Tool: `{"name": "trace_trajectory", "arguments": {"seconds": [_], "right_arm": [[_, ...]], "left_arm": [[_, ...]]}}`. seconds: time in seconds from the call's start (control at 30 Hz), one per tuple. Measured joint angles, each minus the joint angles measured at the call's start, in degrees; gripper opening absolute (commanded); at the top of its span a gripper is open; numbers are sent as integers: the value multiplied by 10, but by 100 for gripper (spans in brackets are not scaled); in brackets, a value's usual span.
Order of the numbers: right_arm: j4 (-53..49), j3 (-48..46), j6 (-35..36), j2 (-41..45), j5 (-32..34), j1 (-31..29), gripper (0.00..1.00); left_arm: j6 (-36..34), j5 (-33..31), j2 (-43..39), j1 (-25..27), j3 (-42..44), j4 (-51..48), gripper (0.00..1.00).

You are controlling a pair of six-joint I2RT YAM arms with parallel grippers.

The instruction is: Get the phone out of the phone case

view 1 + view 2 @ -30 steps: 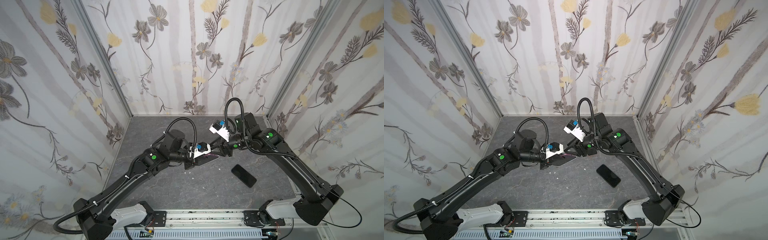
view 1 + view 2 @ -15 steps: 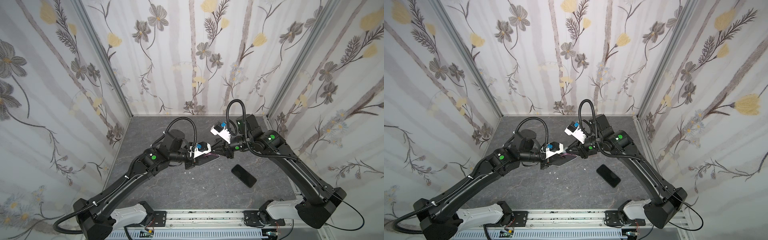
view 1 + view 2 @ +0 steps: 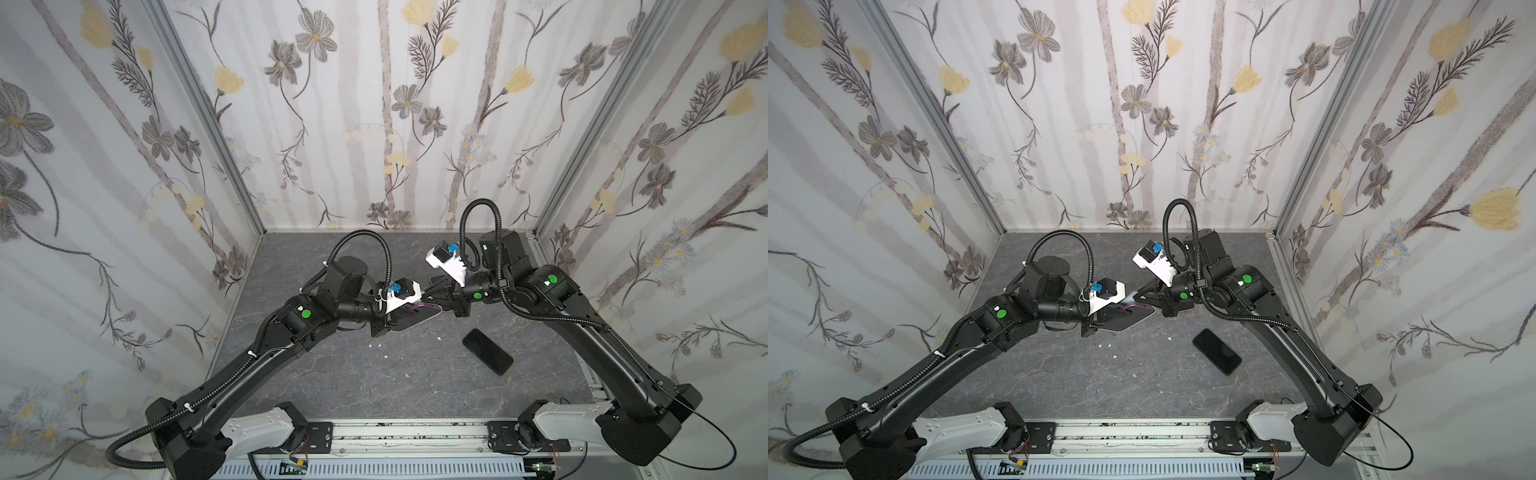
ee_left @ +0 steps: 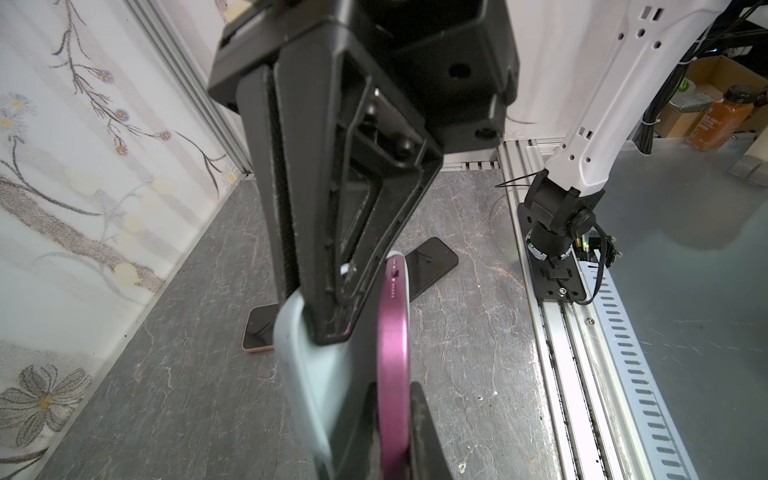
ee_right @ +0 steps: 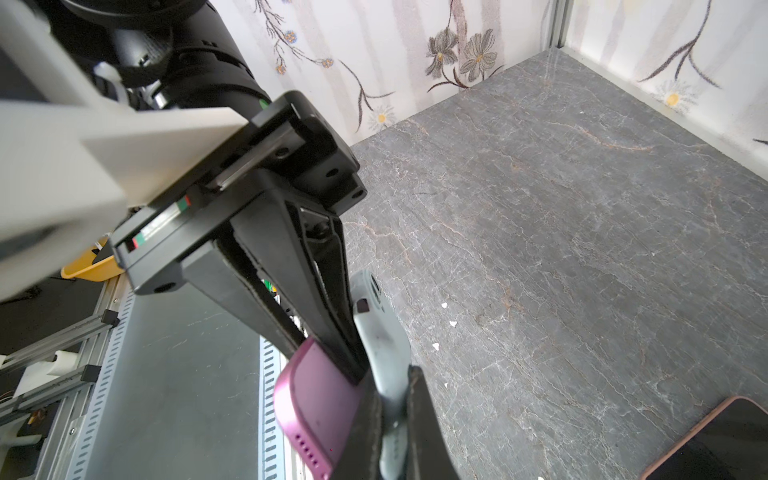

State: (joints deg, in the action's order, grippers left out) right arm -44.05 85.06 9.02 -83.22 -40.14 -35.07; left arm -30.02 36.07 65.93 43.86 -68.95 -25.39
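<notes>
Left wrist, unlike top views, shows left jaws pinching phone (image 4: 392, 332), right jaws case (image 4: 316, 374).

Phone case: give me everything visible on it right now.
The phone case is pale grey-green, matte and rubbery-looking, with a camera cutout near its free end. It hangs clear of the table, pinched at the other end by the shut right gripper. The purple phone, clamped by the left gripper, splays away from it there, partly out.
</notes>
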Motion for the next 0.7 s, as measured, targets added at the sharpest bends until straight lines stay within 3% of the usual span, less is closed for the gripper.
{"name": "trace_trajectory", "arguments": {"seconds": [0.5, 0.7], "right_arm": [[40, -23, -82, 4, 30, 50, 0], [105, -89, -140, 31, 77, 86, 0]], "left_arm": [[20, 66, -21, 1, -5, 63, 0], [53, 90, -47, 1, 23, 115, 0]]}}
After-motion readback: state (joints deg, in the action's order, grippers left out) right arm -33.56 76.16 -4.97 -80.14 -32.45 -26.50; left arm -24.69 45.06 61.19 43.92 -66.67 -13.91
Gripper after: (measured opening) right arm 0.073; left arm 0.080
